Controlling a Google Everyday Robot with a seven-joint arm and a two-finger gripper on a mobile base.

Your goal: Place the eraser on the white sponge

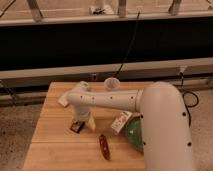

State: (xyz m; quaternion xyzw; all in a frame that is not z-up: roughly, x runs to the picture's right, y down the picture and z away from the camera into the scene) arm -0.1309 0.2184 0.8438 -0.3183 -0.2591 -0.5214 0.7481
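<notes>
Camera view: tool (85, 121) just beside eraser (76, 127)

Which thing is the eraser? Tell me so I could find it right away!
Start at the wooden table and follow the white arm down to the gripper, low over the table's left half. The eraser is the tiny dark block with red-orange marks right by its tip. It is shorter and darker than the long glossy red-brown thing further right.

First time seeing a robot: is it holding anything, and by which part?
It cannot be told. The end effector is low over the wooden table, right at the eraser, but any hold is hidden.
</notes>
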